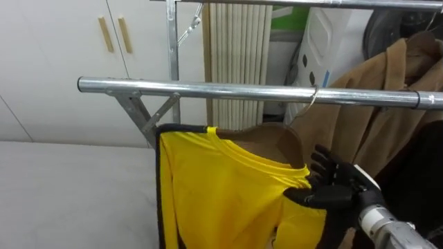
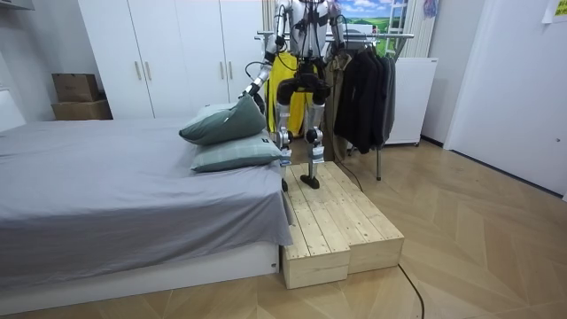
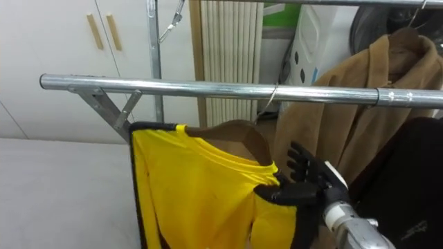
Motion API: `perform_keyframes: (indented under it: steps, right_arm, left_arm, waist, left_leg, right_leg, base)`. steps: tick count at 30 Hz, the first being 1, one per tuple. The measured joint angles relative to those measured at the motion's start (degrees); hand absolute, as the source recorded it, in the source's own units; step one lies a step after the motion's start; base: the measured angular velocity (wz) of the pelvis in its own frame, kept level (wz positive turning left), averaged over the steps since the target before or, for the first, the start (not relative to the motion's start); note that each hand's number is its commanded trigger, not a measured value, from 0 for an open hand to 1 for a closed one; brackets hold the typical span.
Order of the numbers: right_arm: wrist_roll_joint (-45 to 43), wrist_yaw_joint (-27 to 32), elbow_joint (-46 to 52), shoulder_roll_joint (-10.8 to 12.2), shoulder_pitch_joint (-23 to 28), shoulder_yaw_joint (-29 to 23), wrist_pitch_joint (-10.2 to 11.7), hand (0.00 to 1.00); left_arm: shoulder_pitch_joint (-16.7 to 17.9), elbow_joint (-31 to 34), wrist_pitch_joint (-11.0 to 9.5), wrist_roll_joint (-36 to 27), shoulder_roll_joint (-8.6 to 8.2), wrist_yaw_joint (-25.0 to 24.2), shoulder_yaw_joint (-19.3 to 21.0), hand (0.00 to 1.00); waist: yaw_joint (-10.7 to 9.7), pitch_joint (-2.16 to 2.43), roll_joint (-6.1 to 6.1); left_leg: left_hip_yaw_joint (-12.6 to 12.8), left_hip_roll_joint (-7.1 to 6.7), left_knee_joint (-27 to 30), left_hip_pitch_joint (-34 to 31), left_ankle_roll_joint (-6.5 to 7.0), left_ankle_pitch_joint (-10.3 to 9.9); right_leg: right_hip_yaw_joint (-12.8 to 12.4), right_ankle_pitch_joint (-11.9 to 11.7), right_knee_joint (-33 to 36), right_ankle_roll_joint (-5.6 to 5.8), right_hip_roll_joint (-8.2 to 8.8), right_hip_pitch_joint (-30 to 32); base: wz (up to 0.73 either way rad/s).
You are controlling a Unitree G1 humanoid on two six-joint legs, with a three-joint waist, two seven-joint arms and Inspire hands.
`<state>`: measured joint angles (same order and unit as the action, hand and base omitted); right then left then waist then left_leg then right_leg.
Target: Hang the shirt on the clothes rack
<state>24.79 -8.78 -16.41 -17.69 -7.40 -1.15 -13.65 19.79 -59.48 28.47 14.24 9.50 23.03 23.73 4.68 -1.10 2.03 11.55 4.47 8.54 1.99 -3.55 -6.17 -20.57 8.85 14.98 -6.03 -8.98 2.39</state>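
Note:
A yellow shirt [image 1: 221, 197] with a dark side edge hangs from a wire hanger hook [image 1: 313, 97] on the silver rail [image 1: 228, 89] of the clothes rack. My right hand [image 1: 333, 185] is at the shirt's right shoulder, open, with its fingers spread upward and its thumb lying against the yellow cloth. In the room view I stand on a wooden platform [image 2: 341, 221] facing the rack, with the yellow shirt [image 2: 282, 71] in front of me. My left hand [image 2: 246, 92] is low at the room view's left, beside the pillows.
A brown coat [image 1: 387, 76] and a dark garment [image 1: 422, 180] hang to the right of the shirt. A bed [image 1: 69, 187] lies at the left, white wardrobe doors [image 1: 69, 41] behind it. An upper rail [image 1: 311, 4] crosses above.

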Motion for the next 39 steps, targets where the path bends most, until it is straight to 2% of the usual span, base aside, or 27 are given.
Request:
perform_keyframes:
  steps: [10,22,31,35,39]
  right_arm:
    - [0.0,-2.8,-2.8,0.2,0.5,0.0,1.9,0.0]
    - [-0.2,-4.0,-5.8,0.6,2.0,0.0,2.2,0.0]
    - [-0.7,-4.0,-5.8,0.9,5.7,0.0,2.8,0.0]
    - [-0.9,-4.0,-6.9,1.6,6.9,0.0,3.9,0.0]
    - [-2.8,-4.1,-7.7,1.7,8.7,0.5,4.2,0.0]
  left_arm:
    - [0.3,0.0,0.0,0.0,0.0,-0.2,0.0,0.0]
    - [0.8,-0.1,0.0,0.0,0.02,-1.2,0.8,0.0]
    - [1.0,-0.2,0.0,0.0,0.02,-1.2,0.8,0.0]
    - [1.0,-0.5,0.0,-0.1,0.0,-1.2,0.8,0.0]
    - [1.0,-0.9,0.0,-0.3,-0.07,-1.2,0.8,0.0]
  waist:
    - [-0.1,0.01,0.3]
    - [-0.3,-0.06,0.93]
    - [-0.4,-0.09,0.71]
    - [-0.4,-0.16,0.42]
    - [-0.4,-0.18,0.19]
  left_leg:
    - [0.0,-0.02,0.0,0.1,0.0,0.0]
    - [0.0,-0.11,0.0,0.2,0.01,0.0]
    - [-0.1,-0.14,-0.3,0.5,0.03,0.0]
    - [-0.2,-0.06,-0.3,0.8,0.03,0.0]
    - [-0.9,-0.13,-0.3,0.8,0.03,0.0]
  right_leg:
    - [0.0,0.2,-0.2,0.3,0.03,-0.2]
    - [-1.4,0.2,-0.4,0.27,-0.09,-0.2]
    - [-1.7,-0.2,-1.1,-0.02,0.03,-0.5]
    - [-2.3,-0.2,-1.1,-0.02,-0.19,-0.5]
    - [-3.1,-0.2,-1.1,-0.02,-0.24,-0.5]
  base:
    - [0.0]
    - [-0.05]
    - [-0.01]
    - [-0.09]
    - [-0.08]
